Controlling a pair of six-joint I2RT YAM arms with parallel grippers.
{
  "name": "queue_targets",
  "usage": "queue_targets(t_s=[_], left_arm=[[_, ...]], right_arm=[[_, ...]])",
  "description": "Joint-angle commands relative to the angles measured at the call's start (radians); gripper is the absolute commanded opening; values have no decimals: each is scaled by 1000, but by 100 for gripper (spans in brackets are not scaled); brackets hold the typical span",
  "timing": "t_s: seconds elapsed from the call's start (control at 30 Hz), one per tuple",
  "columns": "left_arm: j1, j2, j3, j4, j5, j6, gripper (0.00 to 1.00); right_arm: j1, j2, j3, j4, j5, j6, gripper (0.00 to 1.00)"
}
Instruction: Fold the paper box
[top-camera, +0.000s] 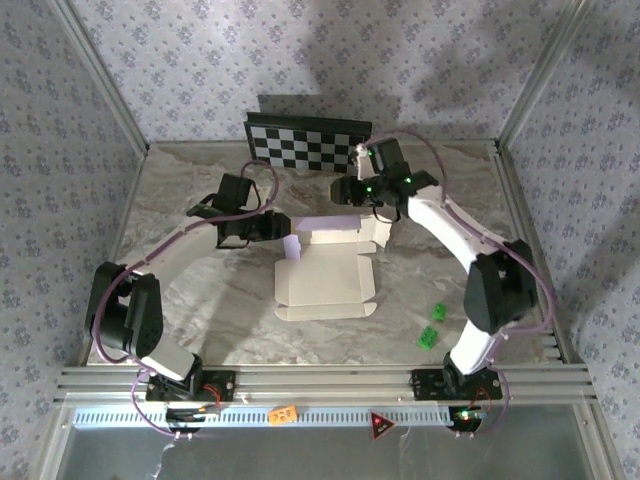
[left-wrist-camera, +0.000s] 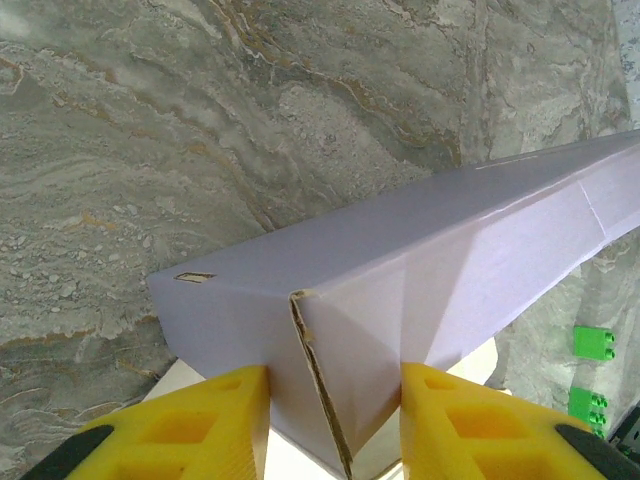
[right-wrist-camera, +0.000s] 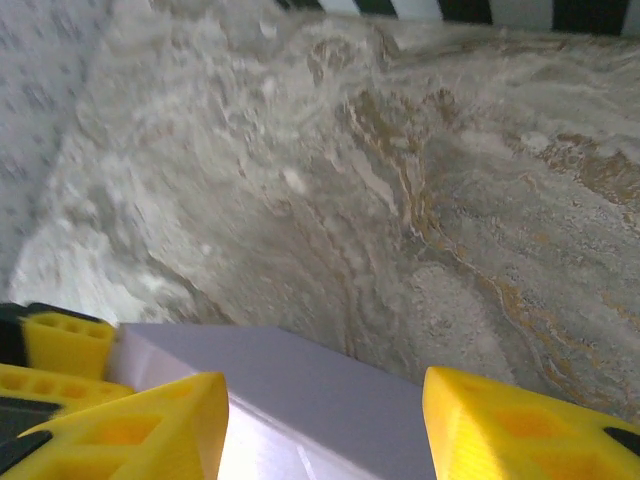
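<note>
Opening at the left end of the raised far wall, the left end effector (left-wrist-camera: 335, 400) straddles the thin cardboard paper box (left-wrist-camera: 420, 270), cream-white inside and pale lavender outside, at its corner seam. The wall's long axis runs sideways from there toward the right end effector (right-wrist-camera: 322, 390), whose yellow fingers (right-wrist-camera: 130, 425) stand apart, clear of the other end. The uncreased panels lie flat on the grey marble-patterned bench (top-camera: 230, 310), on the near side of both. Both arms look equally close.
</note>
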Motion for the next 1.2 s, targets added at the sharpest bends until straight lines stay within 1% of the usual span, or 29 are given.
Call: queue_targets(t_s=[0.0, 0.07, 0.13, 0.3, 0.5, 0.67, 0.77, 0.87, 0.97, 1.03, 1.17], left_arm=[[-3, 48, 11, -71, -16, 30, 38], [1, 55, 19, -68, -15, 31, 39], [6, 62, 31, -65, -13, 32, 41], [15, 91, 76, -60, 5, 37, 44], [14, 143, 133, -39, 55, 36, 44], [6, 175, 161, -42, 93, 45, 44], [5, 175, 157, -40, 94, 46, 43], [6, 170, 152, -37, 94, 49, 43], [5, 157, 143, -29, 88, 57, 44], [6, 133, 133, -17, 77, 63, 45], [19, 60, 101, 26, 59, 75, 56]], right_arm=[[-2, 93, 98, -305, -85, -181, 56], [3, 107, 109, -349, -121, -174, 55], [15, 88, 85, -346, -157, -154, 55], [56, 30, 19, -348, -177, -106, 55], [84, -25, -45, -291, -246, -43, 54], [79, -9, -52, -269, -216, -39, 50], [71, 11, -56, -261, -216, -39, 47], [69, 19, -63, -257, -204, -43, 41], [65, 21, -77, -250, -203, -40, 38], [60, 17, -91, -236, -206, -34, 37], [48, 20, -108, -221, -216, -27, 36]])
